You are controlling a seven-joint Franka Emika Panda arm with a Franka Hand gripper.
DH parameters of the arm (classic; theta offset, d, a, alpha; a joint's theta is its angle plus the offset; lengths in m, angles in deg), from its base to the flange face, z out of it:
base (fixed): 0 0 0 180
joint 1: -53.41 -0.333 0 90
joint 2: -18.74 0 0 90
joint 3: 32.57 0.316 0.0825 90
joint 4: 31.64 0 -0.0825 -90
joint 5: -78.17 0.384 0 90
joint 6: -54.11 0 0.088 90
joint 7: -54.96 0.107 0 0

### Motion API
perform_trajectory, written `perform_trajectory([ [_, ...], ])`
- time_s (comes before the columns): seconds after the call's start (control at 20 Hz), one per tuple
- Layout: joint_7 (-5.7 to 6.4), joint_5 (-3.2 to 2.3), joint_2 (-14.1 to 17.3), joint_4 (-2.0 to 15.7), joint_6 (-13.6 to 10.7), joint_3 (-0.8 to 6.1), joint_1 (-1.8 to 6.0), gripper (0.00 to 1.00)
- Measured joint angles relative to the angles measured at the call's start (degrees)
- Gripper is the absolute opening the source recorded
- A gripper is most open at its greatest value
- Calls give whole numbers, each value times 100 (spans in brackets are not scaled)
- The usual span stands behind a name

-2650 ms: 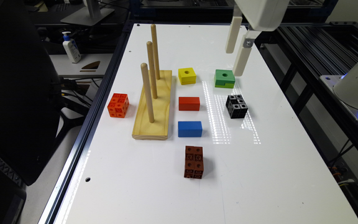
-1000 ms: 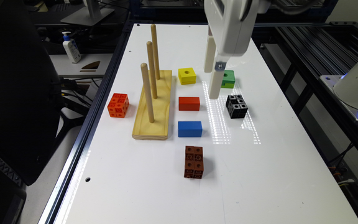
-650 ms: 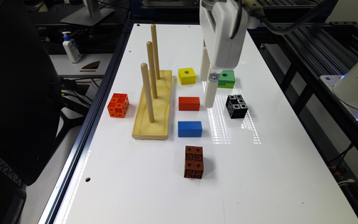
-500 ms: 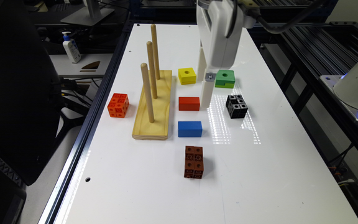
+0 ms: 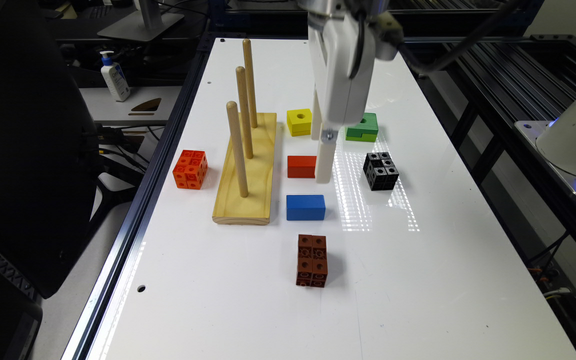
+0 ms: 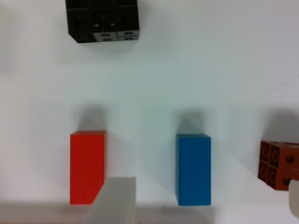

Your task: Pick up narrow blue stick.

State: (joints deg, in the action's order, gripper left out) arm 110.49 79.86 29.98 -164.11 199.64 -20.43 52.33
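- The narrow blue stick lies flat on the white table, near the middle. Nothing is touching it.
- The red block has the same shape. It lies just past the blue one, on the far side, with a small gap between them.
- The gripper hangs over the table. It is over the blue stick.
- In the wrist view one finger is in front of the red block and the other finger is out at the edge. So the gripper is spread wide and holds nothing.
- A wooden base with three pegs stands just to the exterior view's left of the two blocks.
- An orange cube sits further left, near the table edge.
- A brown cube is nearer than the blue stick.
- A black cube is on the exterior view's right of the red block.
- A yellow block and a green block, each with a hole, sit further away.
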Motion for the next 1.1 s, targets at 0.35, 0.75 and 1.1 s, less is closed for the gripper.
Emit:
perform_trajectory([
  [0.35,0,-3,176,9,133,-2,1,100],
  [0.75,0,-53,656,36,592,-23,2,100],
  [1.1,3,-53,663,142,589,-17,-19,100],
])
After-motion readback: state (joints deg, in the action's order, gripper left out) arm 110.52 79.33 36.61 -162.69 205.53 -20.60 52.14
